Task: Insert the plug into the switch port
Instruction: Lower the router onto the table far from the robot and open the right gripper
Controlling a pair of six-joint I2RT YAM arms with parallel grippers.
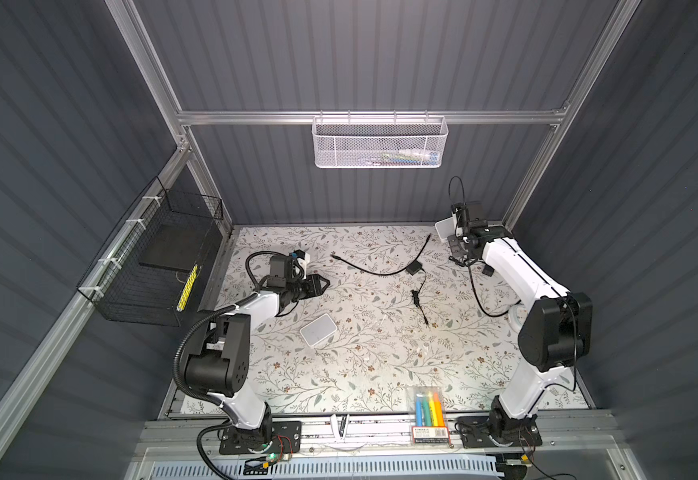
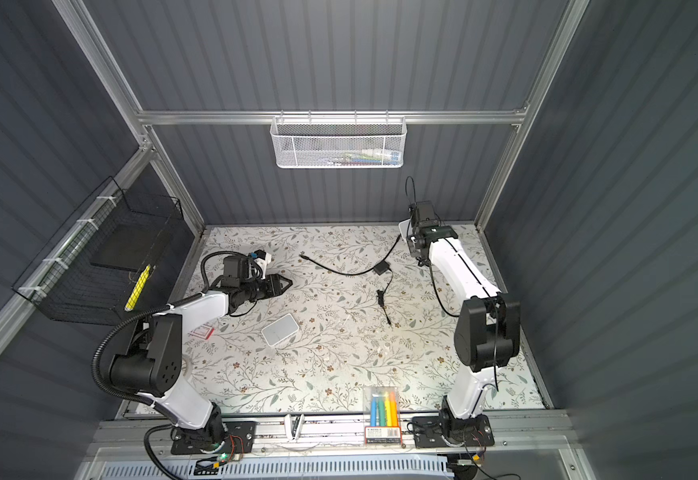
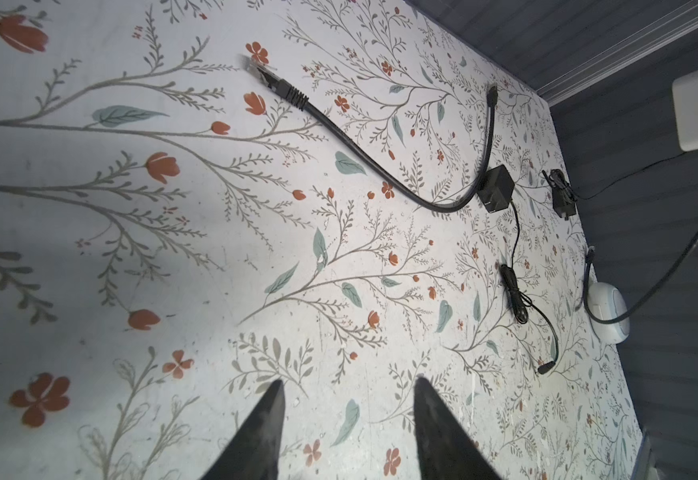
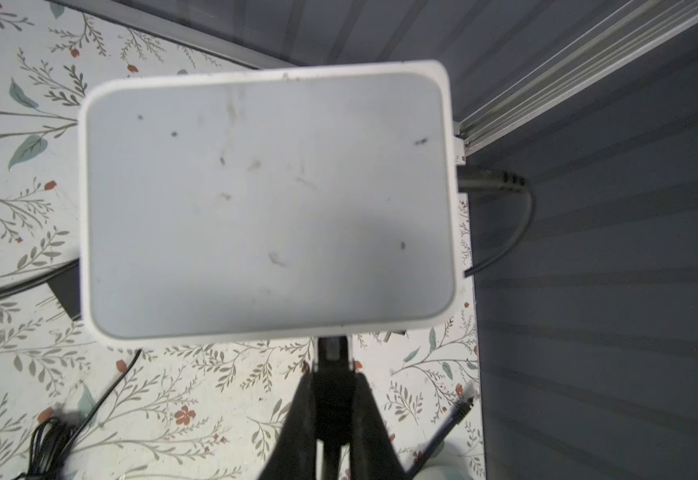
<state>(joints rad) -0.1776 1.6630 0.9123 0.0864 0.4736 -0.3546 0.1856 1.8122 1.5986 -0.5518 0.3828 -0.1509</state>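
The right hand [image 4: 332, 370] pinches a black plug, with a white switch [image 4: 264, 199] on its end, over the desk's [image 1: 380, 353] far right corner; the left hand [image 3: 349, 384] hangs spread, empty.

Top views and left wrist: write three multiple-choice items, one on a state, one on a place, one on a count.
1. The left pincer is:
A. open, empty
B. shut tight
C. open around a box

2. The black cable is:
A. hanging off the front edge
B. lying flat on the table
C. in the left pincer

3. How many markers lie at the front edge?
A. two
B. four
C. six

Answers:
1 A: only bare table shows across its gap.
2 B: it curves loose on the floral top, with nothing gripping it.
3 B: blue, green, yellow and orange show.
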